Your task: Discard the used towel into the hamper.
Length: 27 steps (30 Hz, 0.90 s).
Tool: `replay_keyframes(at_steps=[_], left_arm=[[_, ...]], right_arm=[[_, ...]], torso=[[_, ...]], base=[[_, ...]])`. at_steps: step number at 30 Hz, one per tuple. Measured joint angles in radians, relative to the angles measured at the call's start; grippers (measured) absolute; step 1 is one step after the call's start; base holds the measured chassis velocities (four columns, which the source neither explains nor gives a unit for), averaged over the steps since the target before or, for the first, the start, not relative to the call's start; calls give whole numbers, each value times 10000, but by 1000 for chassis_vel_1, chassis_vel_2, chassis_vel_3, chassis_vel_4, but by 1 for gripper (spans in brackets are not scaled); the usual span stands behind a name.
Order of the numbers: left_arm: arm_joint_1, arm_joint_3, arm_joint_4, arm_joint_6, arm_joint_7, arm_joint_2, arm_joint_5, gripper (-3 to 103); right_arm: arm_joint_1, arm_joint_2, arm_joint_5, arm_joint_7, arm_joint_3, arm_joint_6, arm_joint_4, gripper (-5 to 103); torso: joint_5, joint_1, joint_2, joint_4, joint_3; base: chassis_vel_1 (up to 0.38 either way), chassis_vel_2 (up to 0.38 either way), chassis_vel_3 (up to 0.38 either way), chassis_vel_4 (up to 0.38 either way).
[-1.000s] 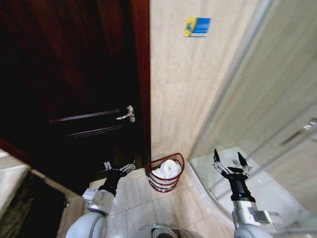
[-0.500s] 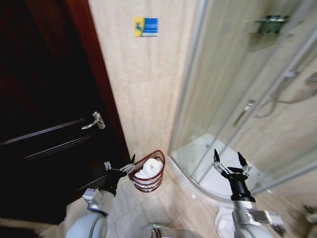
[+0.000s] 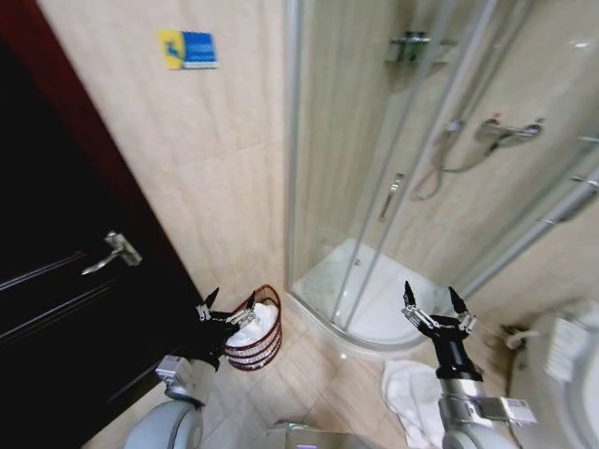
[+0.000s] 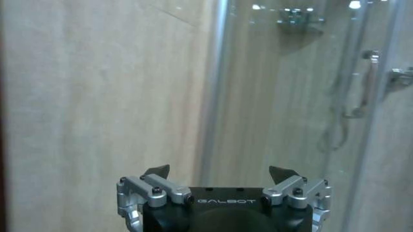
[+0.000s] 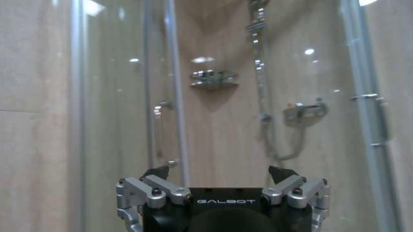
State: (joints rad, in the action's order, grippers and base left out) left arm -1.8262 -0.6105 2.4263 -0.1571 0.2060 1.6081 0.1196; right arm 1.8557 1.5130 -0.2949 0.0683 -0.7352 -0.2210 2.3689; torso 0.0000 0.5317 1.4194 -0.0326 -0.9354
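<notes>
1. Shower enclosure [image 3: 374,187] is taking up most of the head view, its curved glass and white tray standing near the hamper, with the dark door [image 3: 56,309] on the other side. Risk, as I judge it: with the space this tight, a careless turn of the base or swing of an arm could be knocking glass or door.

2. Hamper [image 3: 255,329], a small reddish-brown ribbed basket, is sitting on the floor tiles at the foot of the wall, between door and shower. Something white is already showing inside it. Being small and light-looking, it could be tipping over if bumped.

3. White towel [image 3: 410,398] is lying crumpled on the floor beside the shower tray, well apart from the hamper. This looks like the piece to discard. A shallow pinch could be catching only one fold, so the cloth may be trailing, snagging the basket rim or slipping out short of it.

4. Left pincer [image 3: 225,309] is held out level, well above the hamper, fingers spread wide and holding nothing. It is standing too high for a small drift to be shoving the basket.

5. Right pincer [image 3: 436,306] is held out level toward the shower, fingers likewise spread wide and empty. Coming down too steeply could be driving its tips into the tiles.
</notes>
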Motion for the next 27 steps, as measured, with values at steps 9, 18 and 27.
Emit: replay_keyframes(at_steps=[9, 18, 27], left_arm=[[0, 0, 0, 0, 0, 0, 0, 100], [0, 0, 0, 0, 0, 0, 0, 100], [0, 0, 0, 0, 0, 0, 0, 100]], right_arm=[[0, 0, 0, 0, 0, 0, 0, 100], [0, 0, 0, 0, 0, 0, 0, 100], [0, 0, 0, 1, 0, 0, 0, 100]], torso=[[-1, 1, -1, -1, 0], [0, 0, 0, 0, 0], [0, 1, 0, 0, 0]], base=[[-128, -126, -120, -131], [-127, -134, -133, -122], [-125, -123, -120, -130]])
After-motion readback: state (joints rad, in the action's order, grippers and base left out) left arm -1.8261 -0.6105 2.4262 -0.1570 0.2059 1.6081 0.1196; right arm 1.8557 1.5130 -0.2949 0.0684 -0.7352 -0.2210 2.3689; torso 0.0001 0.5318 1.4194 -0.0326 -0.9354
